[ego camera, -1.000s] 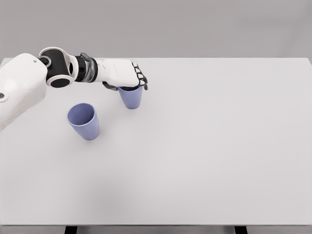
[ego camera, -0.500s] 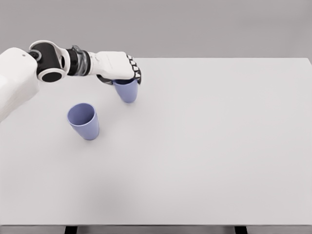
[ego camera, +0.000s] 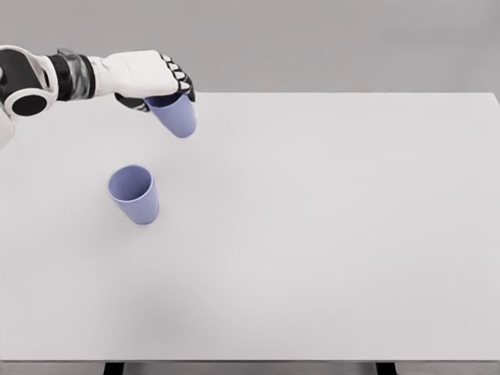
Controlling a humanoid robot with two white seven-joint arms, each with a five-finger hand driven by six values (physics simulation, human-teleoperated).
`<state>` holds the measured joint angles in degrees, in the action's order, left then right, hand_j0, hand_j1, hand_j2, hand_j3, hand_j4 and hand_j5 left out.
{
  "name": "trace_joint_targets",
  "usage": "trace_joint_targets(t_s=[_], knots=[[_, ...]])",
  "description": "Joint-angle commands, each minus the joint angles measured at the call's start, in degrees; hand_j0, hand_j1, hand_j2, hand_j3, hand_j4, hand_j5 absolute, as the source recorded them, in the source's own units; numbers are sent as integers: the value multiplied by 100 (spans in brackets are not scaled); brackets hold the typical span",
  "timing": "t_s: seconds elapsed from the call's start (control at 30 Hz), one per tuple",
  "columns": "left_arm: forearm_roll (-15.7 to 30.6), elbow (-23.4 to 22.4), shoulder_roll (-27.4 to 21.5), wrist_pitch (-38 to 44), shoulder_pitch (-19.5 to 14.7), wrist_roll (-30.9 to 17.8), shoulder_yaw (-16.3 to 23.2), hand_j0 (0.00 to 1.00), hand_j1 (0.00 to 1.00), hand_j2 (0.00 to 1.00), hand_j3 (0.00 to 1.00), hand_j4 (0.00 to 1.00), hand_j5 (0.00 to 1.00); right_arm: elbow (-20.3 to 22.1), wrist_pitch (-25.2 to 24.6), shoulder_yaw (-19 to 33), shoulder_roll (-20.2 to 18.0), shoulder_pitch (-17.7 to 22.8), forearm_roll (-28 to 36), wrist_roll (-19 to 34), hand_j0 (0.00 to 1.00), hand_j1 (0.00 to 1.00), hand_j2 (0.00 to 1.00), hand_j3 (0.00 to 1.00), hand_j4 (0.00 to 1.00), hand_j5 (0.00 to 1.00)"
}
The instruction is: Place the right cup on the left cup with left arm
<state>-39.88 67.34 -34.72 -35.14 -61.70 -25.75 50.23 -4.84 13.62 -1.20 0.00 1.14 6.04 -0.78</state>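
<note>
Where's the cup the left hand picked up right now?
In the head view, the held cup hangs tilted in the left hand at upper left, lifted off the table, up and right of the standing cup.

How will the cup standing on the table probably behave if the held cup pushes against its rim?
The standing cup narrows toward its base, so a push at the rim may tip it. It looks thin-walled and stiff, probably light, so it could slide on the smooth table. The left hand carries a similar held cup tilted.
</note>
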Motion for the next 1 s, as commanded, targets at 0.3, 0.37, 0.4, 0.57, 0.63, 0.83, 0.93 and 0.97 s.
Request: trace_joint_targets(t_s=[0.3, 0.37, 0.4, 0.57, 0.63, 0.83, 0.93, 0.97], knots=[[174, 438, -535, 14, 343, 0, -382, 73, 73, 73, 73, 73, 73, 0, 0, 6, 0, 0, 2, 8, 100, 100, 100, 100, 100, 100], [174, 455, -632, 14, 351, 0, -426, 73, 73, 73, 73, 73, 73, 0, 0, -3, 0, 0, 2, 8, 100, 100, 100, 100, 100, 100], [174, 508, -694, 14, 378, 0, -461, 73, 73, 73, 73, 73, 73, 0, 0, 6, 0, 0, 2, -1, 100, 100, 100, 100, 100, 100], [262, 596, -896, 14, 457, 0, -628, 73, 73, 73, 73, 73, 73, 0, 0, -3, 0, 0, 2, -1, 100, 100, 100, 100, 100, 100], [262, 596, -948, 14, 457, 0, -733, 73, 73, 73, 73, 73, 73, 0, 0, -3, 0, 0, 2, -1, 100, 100, 100, 100, 100, 100], [262, 596, -1142, 14, 483, 0, -839, 73, 73, 73, 73, 73, 73, 0, 0, -3, 0, 0, 2, -1, 100, 100, 100, 100, 100, 100], [262, 701, -1195, 14, 571, 0, -839, 73, 73, 73, 73, 73, 73, 0, 0, 6, 0, 0, 2, 8, 100, 100, 100, 100, 100, 100], [279, 789, -1265, 14, 589, 0, -830, 73, 73, 73, 73, 73, 73, 0, 0, -3, 0, 0, 2, -1, 100, 100, 100, 100, 100, 100]])
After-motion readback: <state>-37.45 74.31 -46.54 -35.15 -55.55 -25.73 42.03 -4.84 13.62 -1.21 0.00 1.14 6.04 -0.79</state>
